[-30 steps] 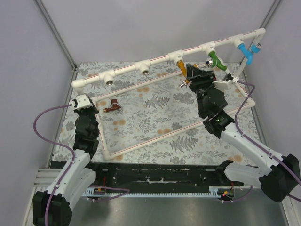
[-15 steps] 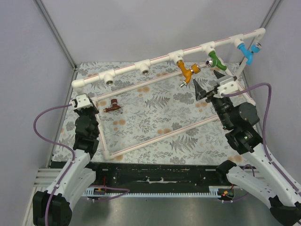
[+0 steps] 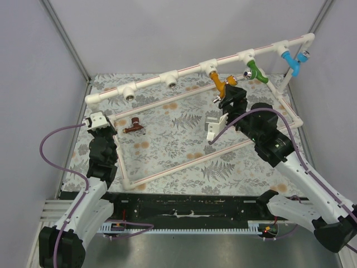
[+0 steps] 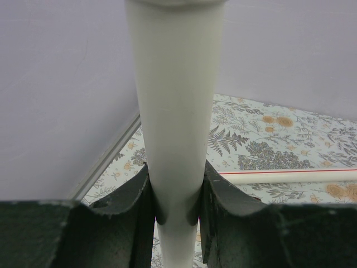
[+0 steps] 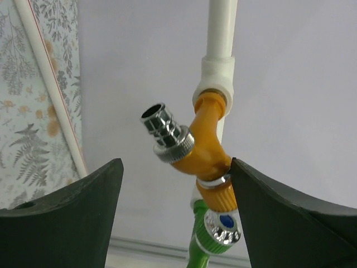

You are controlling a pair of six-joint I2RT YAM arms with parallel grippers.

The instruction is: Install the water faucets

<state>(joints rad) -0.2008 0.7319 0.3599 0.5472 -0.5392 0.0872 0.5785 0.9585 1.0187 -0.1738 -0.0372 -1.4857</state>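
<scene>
Four taps, three mounted.
My right gripper (image 5: 174, 167), spread, flanked the orange tap (image 5: 203, 151), apparently not touching; my left gripper (image 4: 177, 195) pinched the pipe frame (image 4: 175, 111); brown tap (image 3: 134, 126) lay apart.

Green tap (image 3: 255, 71), blue tap (image 3: 291, 61), white pipe frame (image 3: 152, 83)

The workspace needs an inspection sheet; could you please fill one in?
Surface: fern-print mat, pipe frame lying on it.
Job's things: orange tap fitted in top pipe; brown tap loose on mat.
Clutter: green tap and blue tap on top pipe.
End effectors: left end effector shut on a white pipe; right end effector open, facing orange tap.
Cables: purple cables loop from both arms.
Surroundings: plain grey walls.
</scene>
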